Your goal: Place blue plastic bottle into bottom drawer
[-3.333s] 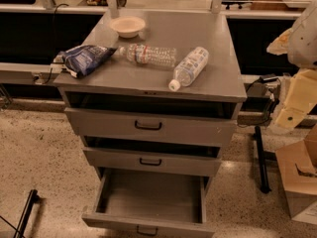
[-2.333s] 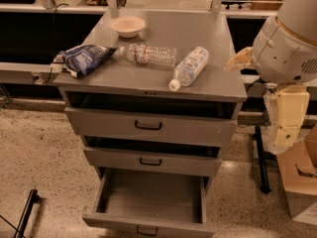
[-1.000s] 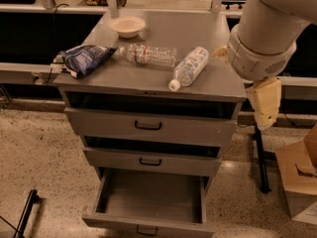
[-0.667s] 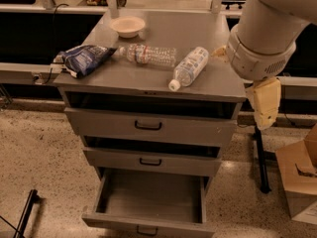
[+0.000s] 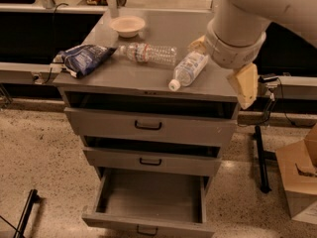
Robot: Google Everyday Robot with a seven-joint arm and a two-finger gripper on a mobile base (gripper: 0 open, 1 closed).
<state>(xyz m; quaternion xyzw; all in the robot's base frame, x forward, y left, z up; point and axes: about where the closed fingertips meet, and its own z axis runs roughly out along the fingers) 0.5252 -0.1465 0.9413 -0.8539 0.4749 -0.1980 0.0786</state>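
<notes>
I am on the reach: my gripper [image 5: 222, 67], fingers spread and empty, hangs beside the lying blue-labelled clear plastic bottle [image 5: 189, 68], which I must straddle next.

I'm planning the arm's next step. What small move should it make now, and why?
Probably swing the gripper left, over the middle of the blue plastic bottle. The bottle lies on its side on the cabinet top, ungrasped, cap toward the front edge, while the gripper hangs by the cabinet's right front corner. The bottom drawer is already open.
</notes>
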